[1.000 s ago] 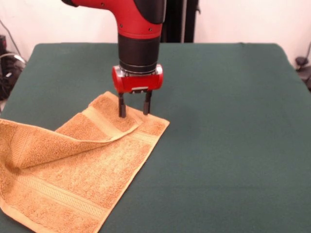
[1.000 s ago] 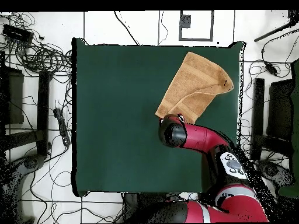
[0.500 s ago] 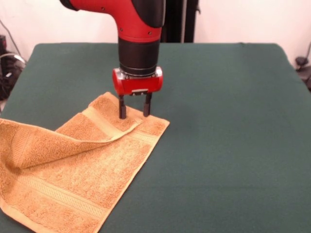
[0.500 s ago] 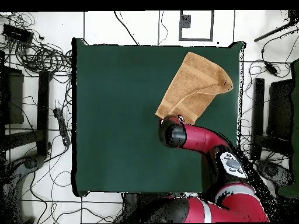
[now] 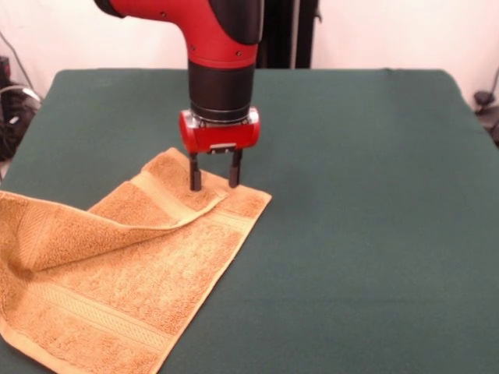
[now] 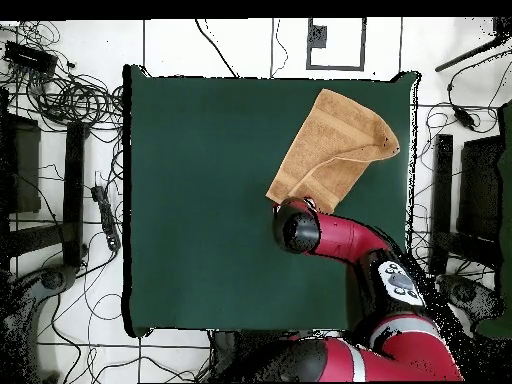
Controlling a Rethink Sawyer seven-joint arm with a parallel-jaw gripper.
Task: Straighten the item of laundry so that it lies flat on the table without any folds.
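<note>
- Gripper (image 5: 212,180): two dark fingers parted, nothing between them; tips at or just above the towel's far end in the front view, one over the folded flap, the other over the lower layer (contact cannot be told).
- Towel (image 5: 117,273): golden-orange terry, paler woven bands near its ends; one corner folded diagonally over the body, raising a ridge, so not flat. In the overhead view the towel (image 6: 335,150) lies by the table's top right corner, close to the right edge.
- Table (image 5: 366,195): dark green cloth, otherwise bare.
- Arm (image 6: 340,235): red and black, reaching in from the bottom edge.
- Room: cables (image 6: 60,85) on pale floor beside the table.
</note>
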